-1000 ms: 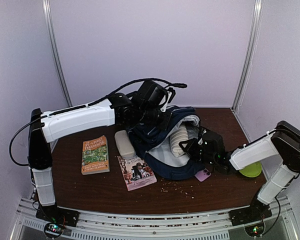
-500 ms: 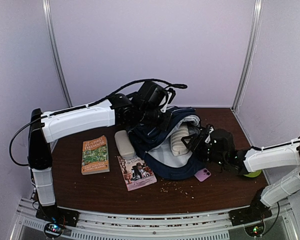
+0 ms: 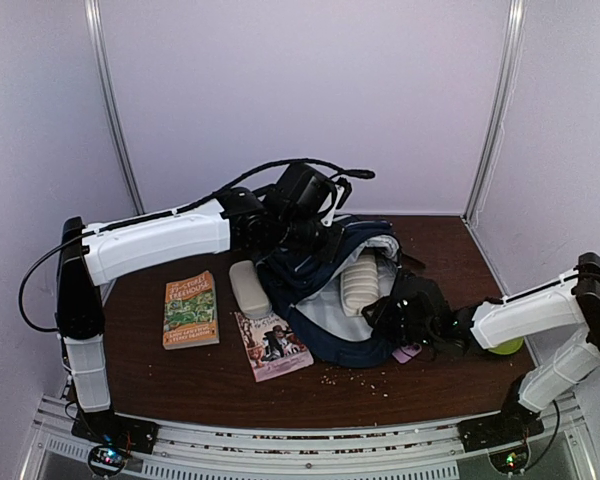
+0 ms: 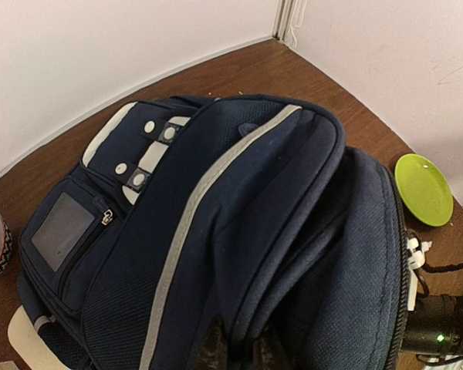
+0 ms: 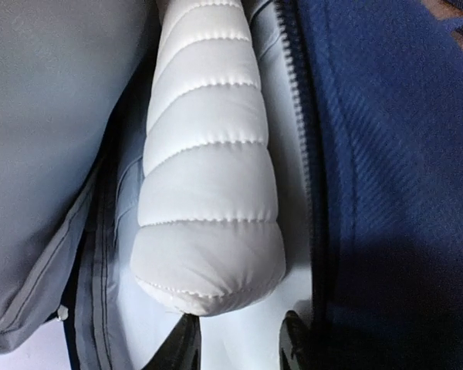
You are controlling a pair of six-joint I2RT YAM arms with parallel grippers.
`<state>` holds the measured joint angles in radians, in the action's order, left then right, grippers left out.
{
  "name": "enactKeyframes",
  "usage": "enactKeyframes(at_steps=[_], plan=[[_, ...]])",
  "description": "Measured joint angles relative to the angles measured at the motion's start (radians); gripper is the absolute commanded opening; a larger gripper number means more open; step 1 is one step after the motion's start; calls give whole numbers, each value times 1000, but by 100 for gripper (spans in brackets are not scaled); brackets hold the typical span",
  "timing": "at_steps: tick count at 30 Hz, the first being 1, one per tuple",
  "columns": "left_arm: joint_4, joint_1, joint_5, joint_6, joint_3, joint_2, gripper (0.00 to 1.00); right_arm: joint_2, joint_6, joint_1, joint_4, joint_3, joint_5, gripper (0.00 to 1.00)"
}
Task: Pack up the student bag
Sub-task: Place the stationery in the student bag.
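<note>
The student bag (image 3: 325, 310), navy with a grey stripe and white buckle patches, lies mid-table with its mouth facing right. My left gripper (image 3: 302, 218) is shut on a fold of the bag's upper flap (image 4: 239, 343) and holds it raised. A white quilted pouch (image 3: 360, 280) lies inside on the light grey lining (image 5: 46, 154). My right gripper (image 3: 388, 308) is at the bag's mouth. Its jaws (image 5: 239, 339) stand apart just short of the pouch's rounded end (image 5: 208, 254), gripping nothing, with the zipper edge (image 5: 297, 116) to their right.
An orange book (image 3: 191, 310), a pink illustrated book (image 3: 273, 345) and a grey case (image 3: 248, 288) lie left of the bag. A purple phone (image 3: 408, 352) peeks out under the right arm. A lime-green disc (image 3: 505, 346) sits near the right wall. Crumbs (image 3: 360, 375) dot the front.
My right gripper let go of the white pouch, pulled back to the right, then returned lower at the bag's mouth with its jaws apart. The left arm has kept its hold without moving.
</note>
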<state>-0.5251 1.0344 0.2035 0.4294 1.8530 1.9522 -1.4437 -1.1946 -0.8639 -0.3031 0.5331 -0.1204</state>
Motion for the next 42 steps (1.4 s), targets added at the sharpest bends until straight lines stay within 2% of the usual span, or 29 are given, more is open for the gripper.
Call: enactKeyframes(at_steps=[5, 13, 15, 22, 25, 27, 33, 38, 42], plan=[[3, 0, -5, 0, -4, 0, 0, -60, -7, 26, -27, 45, -27, 14], [40, 0, -22, 8, -50, -14, 0, -84, 22, 127, -43, 112, -74, 12], [48, 0, -24, 10, -54, -15, 0, -109, 24, 153, -51, 133, -79, 17], [57, 0, -25, 11, -63, -15, 0, -254, 50, 193, -77, 230, -41, 44], [55, -1, -24, 11, -63, -15, 0, -237, 77, 200, -83, 218, -12, 54], [53, -2, -23, 11, -63, -15, 0, -187, 103, 200, -75, 193, 10, 58], [54, -14, -21, 12, -63, -15, 20, 113, 176, 200, 41, 100, 77, 62], [61, -20, -19, 14, -61, -16, 66, 394, 236, 180, 264, 34, 79, 61], [45, -23, 11, 12, -61, -36, 91, 624, 272, 161, 439, -16, 43, 61]])
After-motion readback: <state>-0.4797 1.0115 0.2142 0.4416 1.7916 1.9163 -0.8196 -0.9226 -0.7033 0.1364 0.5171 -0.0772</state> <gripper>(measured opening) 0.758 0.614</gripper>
